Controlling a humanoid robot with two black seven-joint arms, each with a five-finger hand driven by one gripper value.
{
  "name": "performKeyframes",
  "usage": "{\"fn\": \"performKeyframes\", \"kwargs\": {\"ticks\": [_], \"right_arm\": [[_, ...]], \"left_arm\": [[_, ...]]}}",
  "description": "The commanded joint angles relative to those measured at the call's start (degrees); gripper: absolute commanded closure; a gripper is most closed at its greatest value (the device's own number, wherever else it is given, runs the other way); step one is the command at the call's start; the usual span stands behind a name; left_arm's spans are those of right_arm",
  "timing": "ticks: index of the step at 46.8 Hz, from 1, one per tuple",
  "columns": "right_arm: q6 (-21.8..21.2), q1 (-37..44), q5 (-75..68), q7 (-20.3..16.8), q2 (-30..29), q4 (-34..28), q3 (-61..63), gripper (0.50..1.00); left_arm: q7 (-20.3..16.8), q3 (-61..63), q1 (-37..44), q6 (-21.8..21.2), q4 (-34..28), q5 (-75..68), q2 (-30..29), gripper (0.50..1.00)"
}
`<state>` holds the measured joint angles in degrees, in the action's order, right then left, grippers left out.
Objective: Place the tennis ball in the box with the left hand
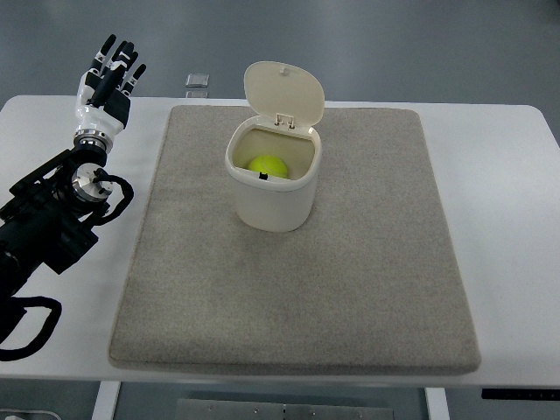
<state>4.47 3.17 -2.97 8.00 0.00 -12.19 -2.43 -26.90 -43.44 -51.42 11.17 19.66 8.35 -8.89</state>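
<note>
A yellow-green tennis ball (267,165) lies inside a cream box (271,199) that stands on the grey mat (297,297), toward its far middle. The box's hinged lid (283,90) stands open at the back. My left hand (111,74) is over the white table at the far left, well away from the box, with its fingers stretched out and holding nothing. The left arm (52,219) runs in from the picture's left edge. The right arm does not show.
A white table (507,175) carries the mat. A small flat square object (198,80) lies at the table's far edge, between my left hand and the box lid. A black cable loop (26,328) hangs at the lower left.
</note>
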Motion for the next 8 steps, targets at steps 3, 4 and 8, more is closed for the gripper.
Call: {"fn": "performKeyframes", "kwargs": {"ticks": [3, 4, 8], "right_arm": [[-0.2, 0.0, 0.2, 0.0, 0.0, -0.2, 0.0, 0.562], [-0.2, 0.1, 0.2, 0.0, 0.0, -0.2, 0.1, 0.562], [-0.2, 0.2, 0.3, -0.1, 0.0, -0.2, -0.1, 0.562]], "left_arm": [[0.0, 0.2, 0.2, 0.0, 0.0, -0.1, -0.1, 0.688], [0.0, 0.3, 0.1, 0.0, 0.0, -0.1, -0.1, 0.688], [0.0, 0.3, 0.1, 0.0, 0.0, -0.1, -0.2, 0.688]]}}
